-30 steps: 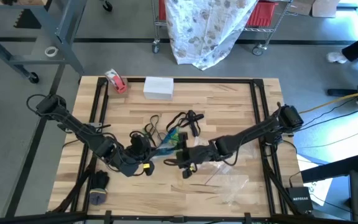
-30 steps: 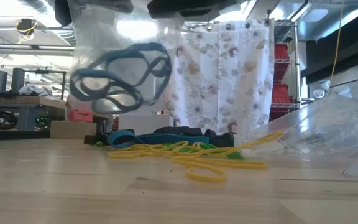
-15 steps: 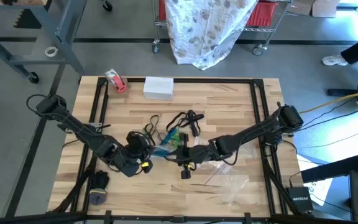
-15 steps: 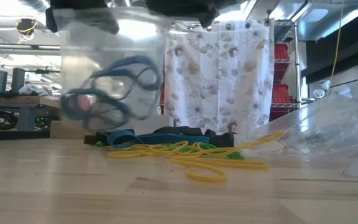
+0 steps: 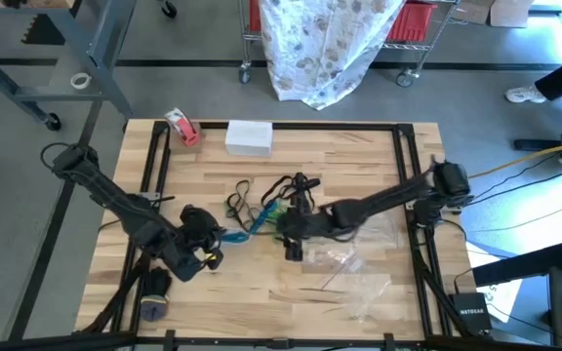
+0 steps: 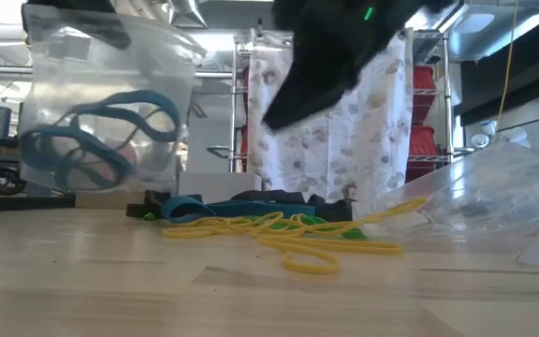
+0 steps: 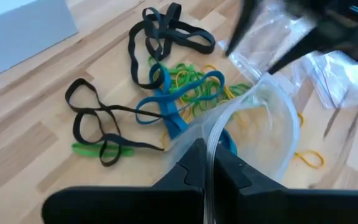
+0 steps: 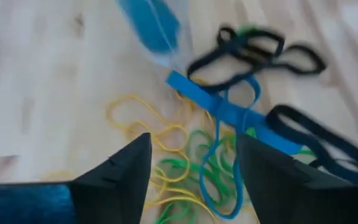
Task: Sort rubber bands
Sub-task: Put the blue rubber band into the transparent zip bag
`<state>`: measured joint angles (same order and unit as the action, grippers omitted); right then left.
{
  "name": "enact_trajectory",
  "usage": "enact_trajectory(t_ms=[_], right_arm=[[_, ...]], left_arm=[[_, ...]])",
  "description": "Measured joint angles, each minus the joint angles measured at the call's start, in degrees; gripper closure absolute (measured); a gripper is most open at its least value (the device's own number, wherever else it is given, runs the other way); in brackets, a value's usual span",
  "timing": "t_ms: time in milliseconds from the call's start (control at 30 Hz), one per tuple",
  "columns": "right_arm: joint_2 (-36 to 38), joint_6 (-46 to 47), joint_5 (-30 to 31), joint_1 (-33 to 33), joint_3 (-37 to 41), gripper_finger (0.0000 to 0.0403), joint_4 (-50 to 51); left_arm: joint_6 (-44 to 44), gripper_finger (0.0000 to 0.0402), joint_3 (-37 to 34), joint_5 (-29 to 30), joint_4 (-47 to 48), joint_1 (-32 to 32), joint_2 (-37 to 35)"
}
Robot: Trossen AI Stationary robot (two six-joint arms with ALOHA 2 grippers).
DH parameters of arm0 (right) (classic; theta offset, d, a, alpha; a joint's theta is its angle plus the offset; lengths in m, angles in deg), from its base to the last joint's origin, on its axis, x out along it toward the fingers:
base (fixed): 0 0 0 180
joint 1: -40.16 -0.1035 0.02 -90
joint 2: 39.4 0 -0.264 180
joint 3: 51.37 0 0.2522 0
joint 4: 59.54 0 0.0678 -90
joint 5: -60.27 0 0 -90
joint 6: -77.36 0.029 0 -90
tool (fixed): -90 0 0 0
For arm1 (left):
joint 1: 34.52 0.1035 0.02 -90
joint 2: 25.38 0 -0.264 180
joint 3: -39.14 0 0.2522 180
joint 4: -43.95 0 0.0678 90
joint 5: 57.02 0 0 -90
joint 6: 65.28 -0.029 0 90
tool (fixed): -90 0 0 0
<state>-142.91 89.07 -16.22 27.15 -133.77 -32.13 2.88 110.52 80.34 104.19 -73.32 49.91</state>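
The left pincer [image 7: 207, 163] is clenched on the rim of a clear plastic bag [image 6: 110, 103], holding it off the wooden surface [image 5: 359, 156] just beside the pile of rubber bands [image 5: 266, 207]. Blue bands [image 6: 92, 140] already hang inside that bag. The right pincer [image 8: 191, 168] hovers directly above the pile with its fingers spread and nothing between them.

The pile lies at the middle of the surface: black loops [image 7: 166, 31] on the side away from the bag, then blue [image 7: 166, 106], green [image 7: 188, 84] and yellow bands [image 6: 288, 239] tangled together nearer the bag's mouth.

The step in hand looks like picking the next blue band. To do it well, the right pincer should come down on a blue strand that lies clear of the green and yellow ones, so only one colour lifts. The left pincer should keep the bag's mouth open and turned toward the pile.
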Motion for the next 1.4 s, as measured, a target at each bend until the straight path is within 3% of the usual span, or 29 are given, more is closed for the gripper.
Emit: enact_trajectory(t_ms=[267,467,800,1000,1133,1400], right_arm=[[-8.3,-0.1,-6.9,7.2,0.0,0.0175,-4.9],[-10.4,-1.1,-9.1,9.1,0.0,0.0175,-6.5],[-11.5,-3.0,-10.0,8.9,0.1,0.0176,-7.9],[-12.5,-3.1,-6.6,8.9,0.0,0.0182,-8.5],[-12.6,-3.2,-6.6,8.9,0.0,0.0227,-8.6],[-11.5,-4.8,-6.6,8.9,0.0,0.0389,-8.6]], left_arm=[[0.5,0.0402,0.0,-0.7,0.6,-1.3,-0.1],[-0.1,0.0401,0.0,-0.7,0.7,-1.3,-0.1],[-0.7,0.0401,0.0,-0.6,0.7,-1.2,-0.1],[-0.7,0.0402,0.0,-0.7,0.7,-1.2,-0.1],[-0.7,0.0401,0.0,-0.7,0.7,-1.2,-0.1],[-0.6,0.0401,0.0,-0.6,0.6,-1.2,-0.1]])
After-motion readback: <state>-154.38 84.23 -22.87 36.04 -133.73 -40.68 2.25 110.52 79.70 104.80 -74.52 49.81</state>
